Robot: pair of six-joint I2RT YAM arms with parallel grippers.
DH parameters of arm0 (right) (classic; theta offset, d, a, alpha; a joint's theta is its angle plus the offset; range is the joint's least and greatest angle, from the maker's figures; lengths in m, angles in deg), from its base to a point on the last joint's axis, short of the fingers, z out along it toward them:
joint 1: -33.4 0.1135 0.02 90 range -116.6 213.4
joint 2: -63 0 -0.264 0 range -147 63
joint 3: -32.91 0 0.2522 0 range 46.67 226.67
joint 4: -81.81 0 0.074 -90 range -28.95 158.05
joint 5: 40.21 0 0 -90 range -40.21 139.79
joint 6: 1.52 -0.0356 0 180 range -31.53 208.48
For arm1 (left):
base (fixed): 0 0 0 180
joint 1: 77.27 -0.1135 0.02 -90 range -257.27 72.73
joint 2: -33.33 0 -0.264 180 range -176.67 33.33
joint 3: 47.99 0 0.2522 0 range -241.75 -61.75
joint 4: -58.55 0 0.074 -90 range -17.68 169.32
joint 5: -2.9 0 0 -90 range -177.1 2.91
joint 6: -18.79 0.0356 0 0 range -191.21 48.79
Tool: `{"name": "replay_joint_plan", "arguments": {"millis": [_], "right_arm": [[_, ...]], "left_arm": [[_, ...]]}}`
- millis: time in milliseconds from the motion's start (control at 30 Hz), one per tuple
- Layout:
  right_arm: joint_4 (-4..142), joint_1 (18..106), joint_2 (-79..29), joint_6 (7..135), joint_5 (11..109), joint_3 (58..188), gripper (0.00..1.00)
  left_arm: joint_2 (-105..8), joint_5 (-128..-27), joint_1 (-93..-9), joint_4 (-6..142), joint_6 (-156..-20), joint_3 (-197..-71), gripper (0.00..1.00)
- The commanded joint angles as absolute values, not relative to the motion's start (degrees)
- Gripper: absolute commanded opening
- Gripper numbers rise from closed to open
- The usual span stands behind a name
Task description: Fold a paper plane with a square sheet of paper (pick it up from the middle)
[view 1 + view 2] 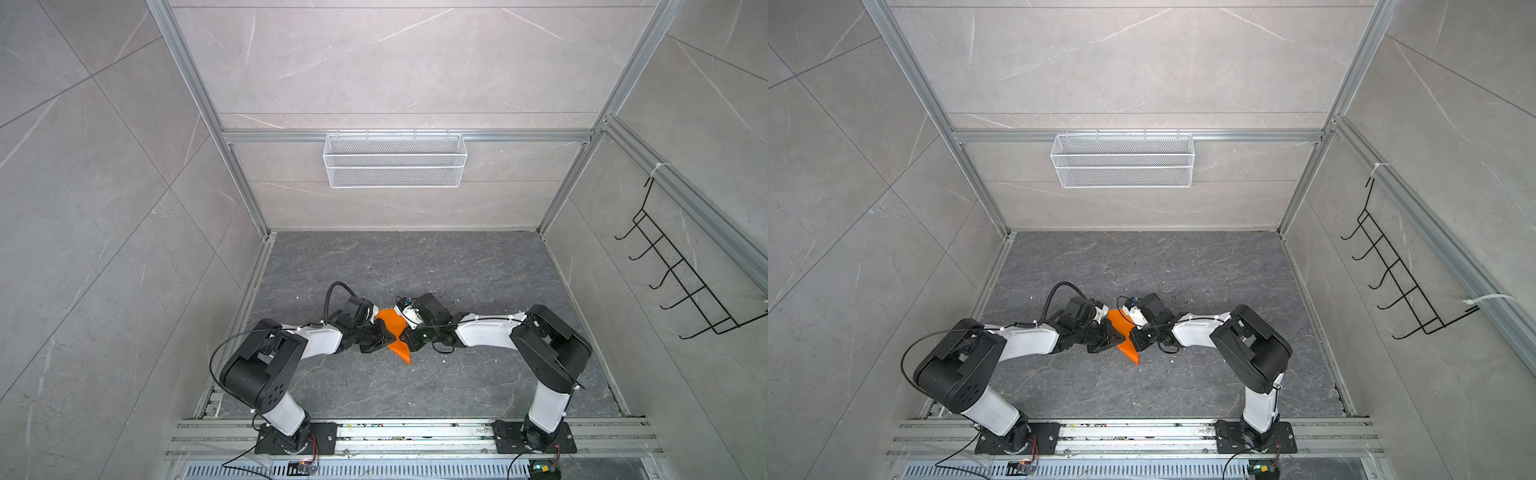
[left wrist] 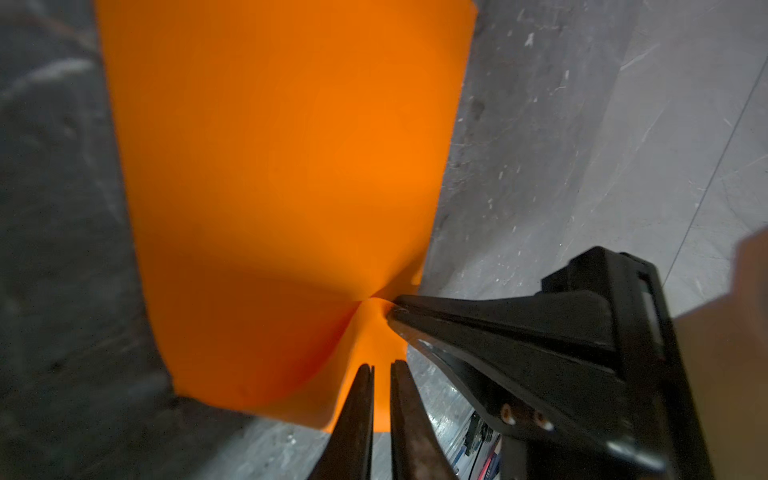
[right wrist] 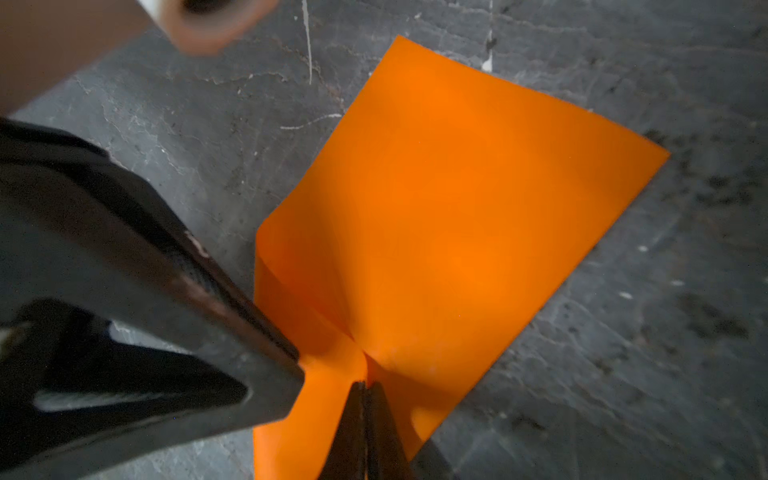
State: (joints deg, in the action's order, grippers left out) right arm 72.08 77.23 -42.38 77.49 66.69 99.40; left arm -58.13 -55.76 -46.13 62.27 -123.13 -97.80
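Observation:
The square sheet of paper (image 1: 390, 321) (image 1: 1116, 320) is bright orange and lies on the dark stone floor between the two arms, its middle pulled up into a pinched ridge. In the right wrist view the paper (image 3: 457, 199) fans out from my right gripper (image 3: 365, 384) (image 1: 408, 333), which is shut on that ridge. My left gripper (image 2: 382, 368) (image 1: 388, 338) sits against the same ridge from the opposite side. Its jaws stand a narrow gap apart, with orange paper (image 2: 282, 178) showing through. No paper plane shape is visible.
A white wire basket (image 1: 395, 160) hangs on the back wall and a black hook rack (image 1: 681, 266) on the right wall. Aluminium rails (image 1: 415, 432) carry both arm bases at the front. Grey walls enclose the floor (image 1: 415, 270) on three sides.

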Motion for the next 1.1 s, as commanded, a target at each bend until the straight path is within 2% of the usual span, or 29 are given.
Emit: {"name": "replay_joint_plan", "arguments": {"millis": [0, 467, 833, 900, 1067], "right_arm": [[69.76, 77.26, -44.25, 76.65, 65.03, 99.56, 0.07], [69.11, 77.25, -44.81, 76.25, 64.62, 99.93, 0.07], [69.11, 77.12, -44.52, 75.80, 65.34, 100.31, 0.08], [68.77, 77.12, -44.03, 74.78, 65.85, 100.73, 0.11], [66.86, 75.21, -40.10, 68.97, 67.40, 101.87, 0.35]], "left_arm": [[-56.94, -56.74, -46.00, 62.39, -121.09, -96.96, 0.13], [-60.14, -57.89, -46.02, 60.93, -121.79, -95.52, 0.09], [-61.76, -60.11, -46.07, 68.11, -121.46, -98.32, 0.06], [-61.98, -60.60, -46.06, 70.13, -121.10, -99.13, 0.05], [-63.06, -61.19, -46.05, 73.12, -120.33, -100.11, 0.04]]}}
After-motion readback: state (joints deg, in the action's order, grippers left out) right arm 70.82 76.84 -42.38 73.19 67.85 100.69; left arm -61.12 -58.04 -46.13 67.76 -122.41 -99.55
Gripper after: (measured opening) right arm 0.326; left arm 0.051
